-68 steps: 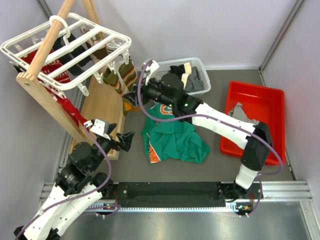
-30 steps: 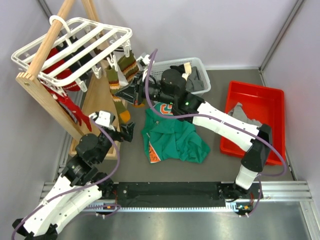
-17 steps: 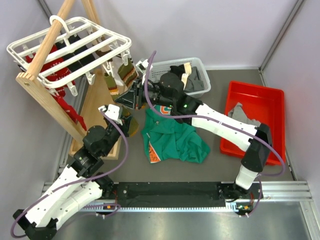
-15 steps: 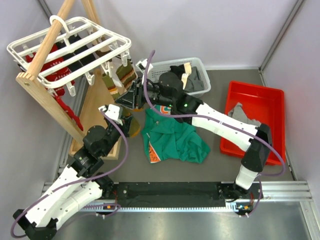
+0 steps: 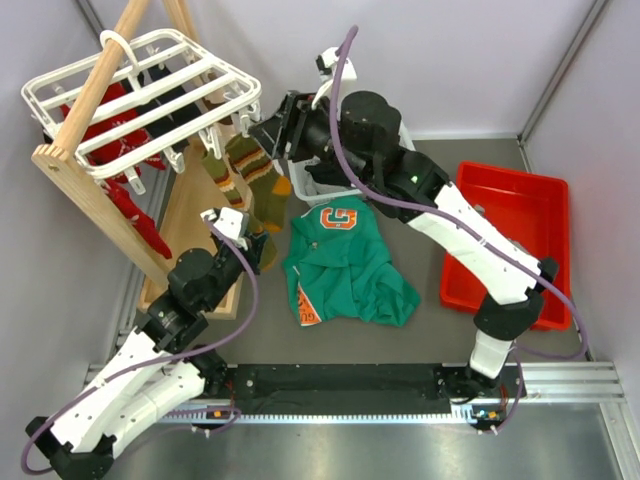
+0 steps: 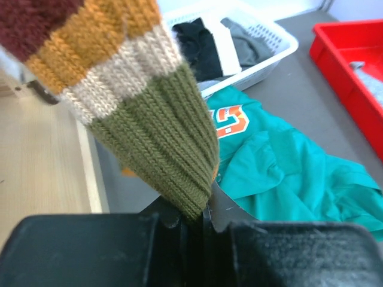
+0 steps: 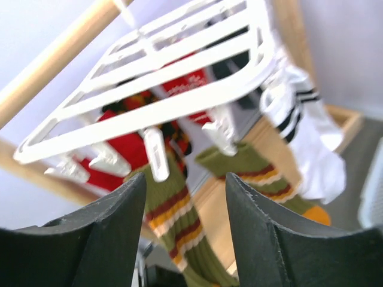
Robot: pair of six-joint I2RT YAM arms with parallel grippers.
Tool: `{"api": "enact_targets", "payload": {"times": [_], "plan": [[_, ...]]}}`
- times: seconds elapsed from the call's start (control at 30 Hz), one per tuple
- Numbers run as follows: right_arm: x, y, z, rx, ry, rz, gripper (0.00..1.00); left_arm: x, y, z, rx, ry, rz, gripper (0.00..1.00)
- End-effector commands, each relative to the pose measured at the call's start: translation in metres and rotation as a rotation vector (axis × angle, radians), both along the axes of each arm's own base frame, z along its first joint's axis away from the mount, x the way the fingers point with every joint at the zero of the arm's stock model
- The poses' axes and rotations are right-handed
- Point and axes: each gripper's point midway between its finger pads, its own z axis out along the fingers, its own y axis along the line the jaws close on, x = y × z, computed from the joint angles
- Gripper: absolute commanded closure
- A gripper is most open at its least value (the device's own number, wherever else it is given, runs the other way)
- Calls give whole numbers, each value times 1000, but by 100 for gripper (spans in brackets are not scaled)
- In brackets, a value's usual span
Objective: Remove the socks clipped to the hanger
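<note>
Two knitted striped socks [image 5: 250,175], olive green with brown, orange and cream bands, hang from clips on the right-hand edge of the white plastic slatted hanger [image 5: 150,95]. The hanger is hooked over the pale wooden A-frame rack [image 5: 90,190] at the far left of the grey bench [image 5: 440,335].

Left claw [image 5: 255,243]: jaws together, clamped on the olive lower end of one striped sock. The left wrist view shows the knit [image 6: 149,119] pinched between the fingers and running up and away to the left. The sock's upper end is out of that view.

Right claw [image 5: 270,128]: jaws apart, holding nothing. It is raised just beside the hanger's right edge. Its wrist view looks between the two black fingers [image 7: 90,239] at the frame, the white clips and the striped socks below them.

Other socks on the hanger: red patterned ones [image 7: 185,81] under the slats and a white sock with black bands [image 7: 311,143] at the right edge.

On the bench: a crumpled green shirt with orange print [image 5: 345,270] in the middle, a white plastic basket [image 6: 263,54] of dark and pale garments behind it, and a red plastic tray [image 5: 510,230] at right.
</note>
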Motion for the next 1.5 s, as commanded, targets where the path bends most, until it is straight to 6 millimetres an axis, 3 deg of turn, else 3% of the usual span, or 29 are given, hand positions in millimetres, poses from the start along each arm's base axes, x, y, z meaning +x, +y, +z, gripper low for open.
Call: {"api": "enact_targets", "payload": {"times": [0.0,0.17,0.2,0.33,0.5,0.6,0.83,0.87,0.97,1.0,1.03,1.17,1.2,1.23,1.27,1.3,1.33,1.37,1.4,1.47], "plan": [[16,3,-21,-123,-42,-176,43,8,8,15,24,-33,55,100],[9,19,-15,-124,-108,-146,41,10,2,10,62,3,35,100],[3,24,-3,-81,-137,-105,40,10,0,9,62,8,23,100],[-2,34,-17,-95,-133,-53,39,4,-6,8,40,13,-17,100],[-31,51,-32,-104,-155,145,37,-2,-9,9,22,12,-52,100],[-42,50,-48,-115,-147,197,36,-8,-12,13,0,2,-83,100],[-57,35,-77,-146,-129,238,36,-24,-21,14,-64,45,-157,100],[-58,26,-70,-136,-135,218,36,-25,-21,15,-73,46,-161,100],[-52,9,-78,-160,-122,151,36,-30,-20,22,-110,43,-165,100],[-56,-1,-64,-127,-144,147,36,-32,-22,25,-121,43,-178,100],[-56,-4,-77,-145,-137,152,36,-33,-23,30,-135,44,-184,100],[-58,-27,-78,-88,-175,192,36,-36,-25,37,-164,61,-191,100],[-58,-30,-102,-114,-164,205,36,-36,-25,36,-165,67,-190,100],[-65,-38,-81,-47,-236,215,36,-36,-26,38,-174,67,-192,100],[-75,-39,-86,-38,-268,274,35,-36,-25,39,-179,68,-190,100],[-76,-43,-113,-62,-268,294,33,-37,-25,41,-185,67,-190,100],[-84,-50,-99,-20,-354,302,32,-41,-29,43,-196,74,-218,100],[-93,-51,-106,-20,-387,346,30,-41,-29,45,-201,74,-222,100],[-98,-51,-130,-45,-383,375,27,-41,-30,47,-205,77,-221,100],[-109,-48,-140,-39,-430,438,26,-42,-31,49,-217,85,-225,100]]}}
